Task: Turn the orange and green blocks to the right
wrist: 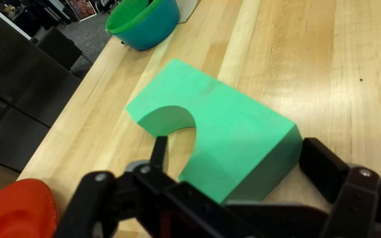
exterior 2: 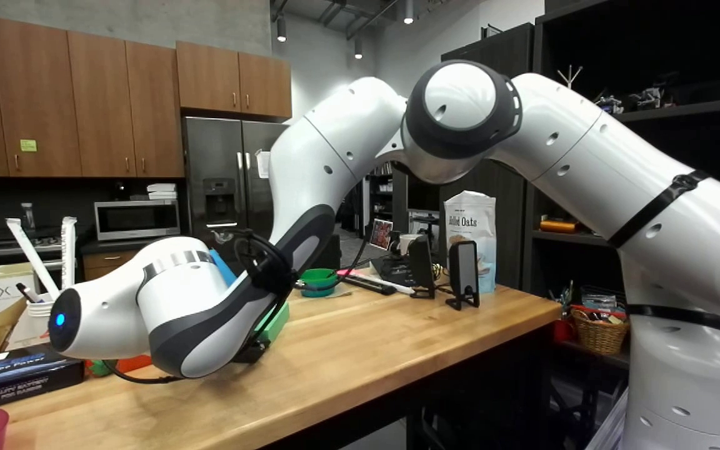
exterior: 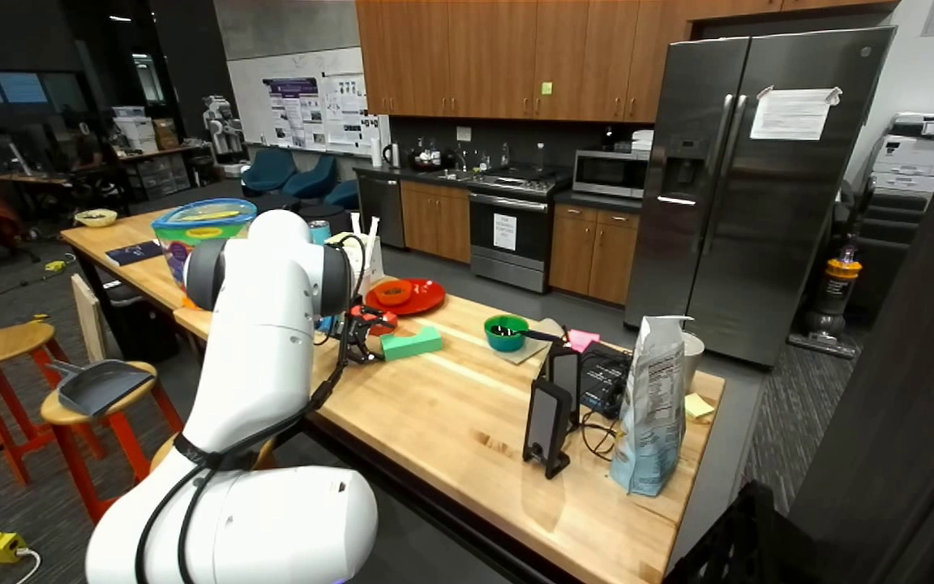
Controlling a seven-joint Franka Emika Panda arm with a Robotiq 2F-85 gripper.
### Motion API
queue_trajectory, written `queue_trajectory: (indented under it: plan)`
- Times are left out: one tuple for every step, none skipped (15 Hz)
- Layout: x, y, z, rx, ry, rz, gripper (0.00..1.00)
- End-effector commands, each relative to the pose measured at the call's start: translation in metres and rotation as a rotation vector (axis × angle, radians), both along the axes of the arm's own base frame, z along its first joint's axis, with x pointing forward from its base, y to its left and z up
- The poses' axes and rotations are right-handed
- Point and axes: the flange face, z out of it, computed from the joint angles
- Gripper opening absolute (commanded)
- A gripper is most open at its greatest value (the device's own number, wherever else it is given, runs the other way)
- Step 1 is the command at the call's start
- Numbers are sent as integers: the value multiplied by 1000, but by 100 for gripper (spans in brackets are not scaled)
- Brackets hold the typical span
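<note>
To the left in an exterior view, a red-orange piece [exterior: 384, 319], probably the orange block, sits partly hidden by the gripper [wrist: 235, 145]; I can't tell which way it faces. The gripper's fingers stand apart, one at the arch of the green block [wrist: 228, 124], one just beside its outer corner. Green lies between the long edges of the tabletop [exterior: 434, 405]. Turning green seems in hand; next likely calls for closing, then rotating rightward.
</note>
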Motion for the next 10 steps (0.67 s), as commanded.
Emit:
queue_trajectory:
  plan:
    - [0,7,-2,79,-100,67,100]
    - [1,9,-5,49,-150,103,100]
    - [1,11,-8,27,-197,136,100]
    - [1,11,-11,-4,-243,169,100]
    - [1,13,-13,-32,-290,202,100]
    - [1,14,-15,-64,-334,231,100]
    - [1,15,-18,-90,-384,256,100]
    - [1,16,-20,-114,-432,281,100]
    - [1,16,-22,-124,-472,288,100]
    - [0,16,-24,-134,-499,294,100]
